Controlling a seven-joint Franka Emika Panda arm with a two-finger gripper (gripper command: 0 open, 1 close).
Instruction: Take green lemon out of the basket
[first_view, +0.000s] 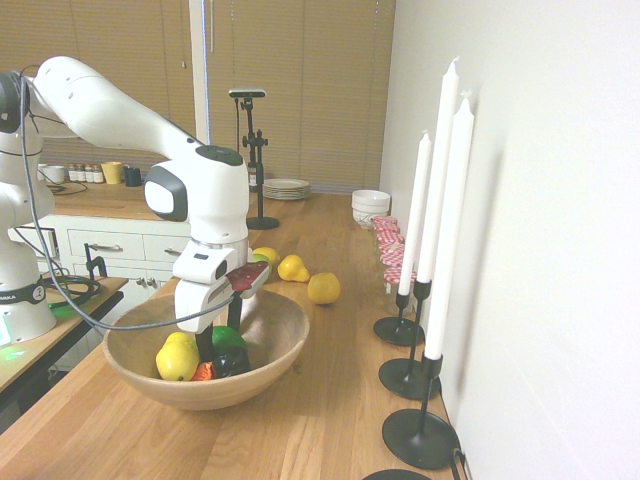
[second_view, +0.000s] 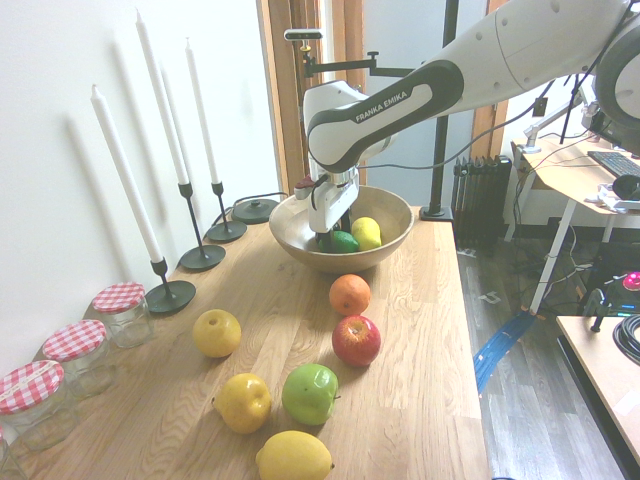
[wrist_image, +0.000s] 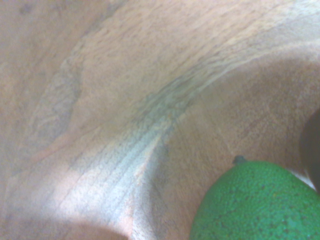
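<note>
The basket (first_view: 128, 366) is a wide wooden bowl on the long counter, also seen in the second exterior view (second_view: 383, 250). Inside it lies the green lemon (first_view: 229, 338), next to a yellow lemon (first_view: 176, 358) and a dark round fruit (first_view: 233, 364). My gripper (first_view: 221, 334) reaches straight down into the bowl, one finger on each side of the green lemon, and is open. The green lemon (second_view: 344, 242) still rests low in the bowl. Its dotted green skin (wrist_image: 260, 205) fills a corner of the wrist view over the bowl's wood.
Several fruits lie on the counter beyond the bowl: an orange (second_view: 350, 294), a red apple (second_view: 356, 340), a green apple (second_view: 310, 393) and yellow ones (second_view: 217, 332). Three tall white candles in black holders (first_view: 420, 435) stand along the wall. Jars with checked lids (second_view: 120, 311) line that wall too.
</note>
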